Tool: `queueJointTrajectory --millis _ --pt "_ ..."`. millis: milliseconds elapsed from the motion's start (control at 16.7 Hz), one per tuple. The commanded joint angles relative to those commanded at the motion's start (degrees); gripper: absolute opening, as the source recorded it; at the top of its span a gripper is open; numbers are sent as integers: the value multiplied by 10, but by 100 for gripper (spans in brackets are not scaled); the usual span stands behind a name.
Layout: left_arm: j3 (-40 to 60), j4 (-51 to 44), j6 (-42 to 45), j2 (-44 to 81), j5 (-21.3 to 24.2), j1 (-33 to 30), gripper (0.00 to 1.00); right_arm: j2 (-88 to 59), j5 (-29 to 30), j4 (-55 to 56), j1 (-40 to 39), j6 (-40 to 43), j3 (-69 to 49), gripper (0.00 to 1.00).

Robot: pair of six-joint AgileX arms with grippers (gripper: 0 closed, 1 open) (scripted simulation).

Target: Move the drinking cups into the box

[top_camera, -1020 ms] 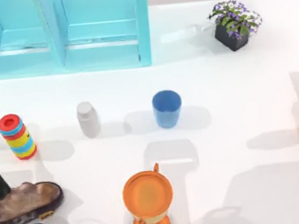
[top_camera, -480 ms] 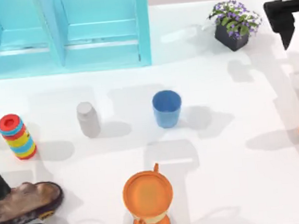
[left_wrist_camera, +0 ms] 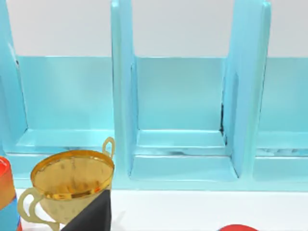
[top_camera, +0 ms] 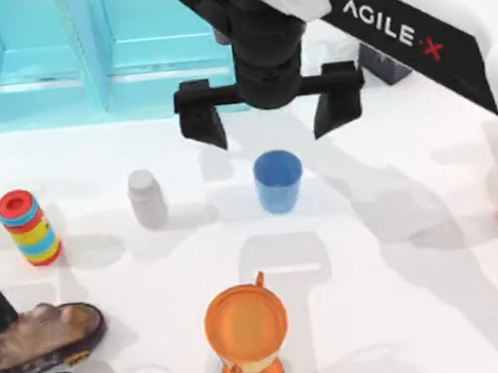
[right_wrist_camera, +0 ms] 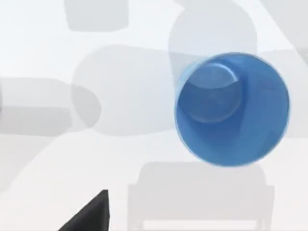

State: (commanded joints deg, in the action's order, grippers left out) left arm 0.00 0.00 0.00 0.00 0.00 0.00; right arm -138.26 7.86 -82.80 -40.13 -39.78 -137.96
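A: Trophy cup first, orange and open, at six o'clock on my desk (top_camera: 400, 313), nearest the front edge. What lies beyond it?

B: The blue cup (top_camera: 278, 180) stands upright near the middle, mouth open to the ceiling, its long axis vertical. My right tool (top_camera: 271, 119) hangs just past it, toward twelve o'clock, so the cup lies a little to six o'clock of the tool and below it.

A: And the tool itself?

B: Its two fingers are spread wide apart, one toward nine o'clock and one toward three, with nothing between them. In the right wrist view I look almost straight down into the blue cup (right_wrist_camera: 232, 109).

A: Room to work?

B: Fair, I judge. The grey-white bottle (top_camera: 147, 198) stands at nine o'clock of the cup, apart from it, and the striped stack (top_camera: 28, 227) is farther that way. Toward three o'clock the desk is bare but for an orange bottle far off at the edge.

A: The goal?

B: The turquoise box (top_camera: 102, 51) sits at eleven o'clock along the far edge, compartments open toward the cup. My right arm is plainly the nearer one. The left wrist view faces that box (left_wrist_camera: 183, 115) with a golden trophy cup (left_wrist_camera: 72, 185) close by; I cannot tell how my left tool stands.
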Motion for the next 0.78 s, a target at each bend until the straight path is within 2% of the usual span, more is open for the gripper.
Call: queueJointTrajectory --millis 180,480,780 --pt "0 0 0 0 0 0 100 -21 3 11 -17 -28 -25 100" --pt "0 0 0 0 0 0 100 -19 2 12 -16 -28 -22 100" --pt "0 0 0 0 0 0 100 -31 2 98 -10 -21 50 100"
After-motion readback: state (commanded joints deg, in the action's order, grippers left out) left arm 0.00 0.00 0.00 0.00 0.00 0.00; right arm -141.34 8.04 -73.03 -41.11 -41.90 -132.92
